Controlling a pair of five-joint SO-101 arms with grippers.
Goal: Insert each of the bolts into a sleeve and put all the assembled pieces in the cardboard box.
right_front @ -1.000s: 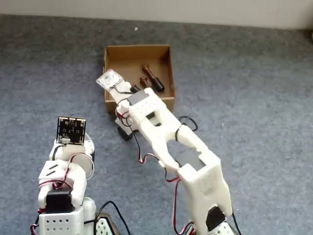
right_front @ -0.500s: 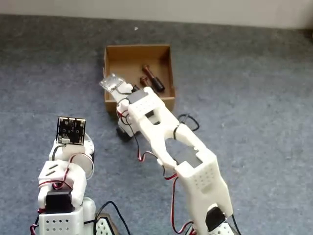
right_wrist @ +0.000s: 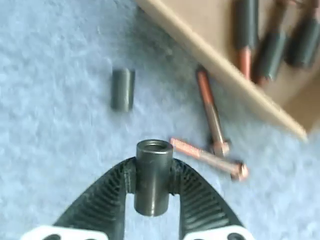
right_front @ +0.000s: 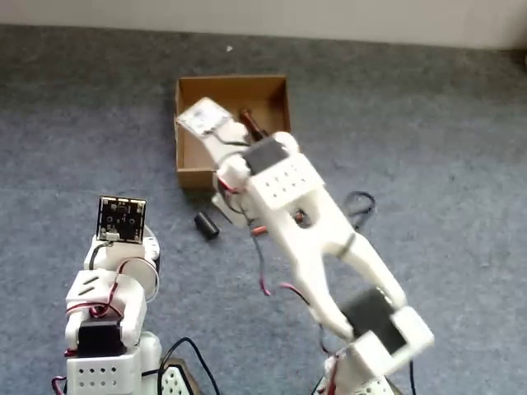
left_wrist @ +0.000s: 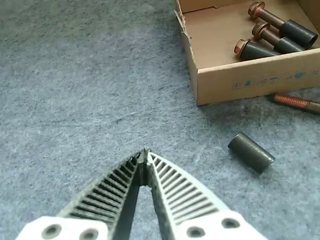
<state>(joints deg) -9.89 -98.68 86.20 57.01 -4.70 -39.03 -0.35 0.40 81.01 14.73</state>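
The right gripper [right_wrist: 152, 172] has its ribbed black fingers clamped around a held sleeve [right_wrist: 152, 195], a smooth dark cylinder with a hollow bore, above the fuzzy grey worktop [right_wrist: 50, 125]. On that surface lie a coppery threaded bolt [right_wrist: 212, 117], a second bolt [right_wrist: 205, 157] close against it, and a loose sleeve [right_wrist: 122, 89], all outside the cardboard box [right_wrist: 220, 65]. Three assembled pieces [left_wrist: 272, 35] rest inside the box. The left gripper [left_wrist: 145, 162] is closed on nothing, its ribbed tips meeting
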